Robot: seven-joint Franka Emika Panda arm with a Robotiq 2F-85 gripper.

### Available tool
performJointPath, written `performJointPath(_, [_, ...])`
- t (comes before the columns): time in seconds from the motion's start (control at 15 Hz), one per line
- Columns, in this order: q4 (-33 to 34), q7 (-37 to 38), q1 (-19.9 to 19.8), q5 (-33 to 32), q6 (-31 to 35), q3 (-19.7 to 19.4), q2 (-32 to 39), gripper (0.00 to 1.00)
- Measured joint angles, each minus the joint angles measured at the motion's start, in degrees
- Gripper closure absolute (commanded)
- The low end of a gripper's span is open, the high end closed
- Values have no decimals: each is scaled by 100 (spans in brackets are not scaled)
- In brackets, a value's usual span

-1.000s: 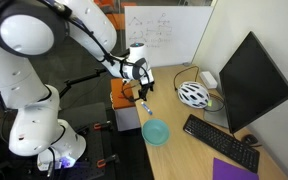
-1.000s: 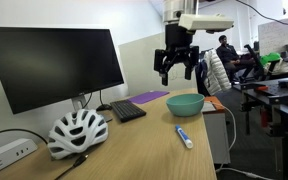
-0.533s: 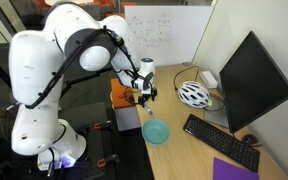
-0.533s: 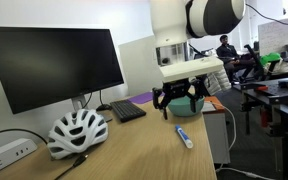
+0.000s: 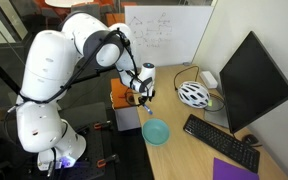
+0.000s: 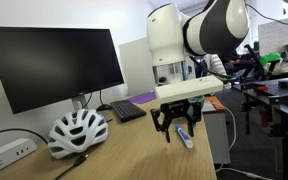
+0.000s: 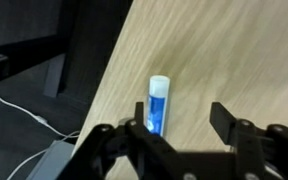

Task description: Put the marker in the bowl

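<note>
While my gripper [image 7: 184, 125] hangs wide open, the marker [image 7: 158, 105] lies flat on the wooden table [image 7: 224, 50], outside the bowl.
Wrist view: marker, one, a short stick with a white far end and a blue near length, set beside one of my fingers [image 7: 144, 118] rather than centred in the gap. In an exterior view, my gripper [image 6: 180, 127] is low over the marker [image 6: 184, 137], with the helmet [image 6: 77, 132] and monitor [image 6: 54, 65] close together. In an exterior view, the teal bowl [image 5: 156, 131], plain and round, sits near my gripper [image 5: 143, 95]; the marker can be made out there.
</note>
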Motion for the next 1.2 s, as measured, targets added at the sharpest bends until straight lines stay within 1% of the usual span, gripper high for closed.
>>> performJointPath(0.27, [-19,-558,186,600,81,-217,2,88])
performJointPath(0.33, [-24,-668,218,708,99,-267,2,95])
performJointPath(0.4, [-31,-769,245,805,119,-304,2,100])
performJointPath(0.53, [-43,-914,305,966,154,-365,-2,95])
performJointPath(0.8, [-61,-1077,433,1162,223,-470,-2,95])
performJointPath(1.0, [-101,-1159,553,1217,468,-545,-27,95])
performJointPath(1.07, [-110,-1180,675,1211,519,-641,-75,95])
performJointPath(1.2, [-123,-1192,1070,1136,497,-988,-264,95])
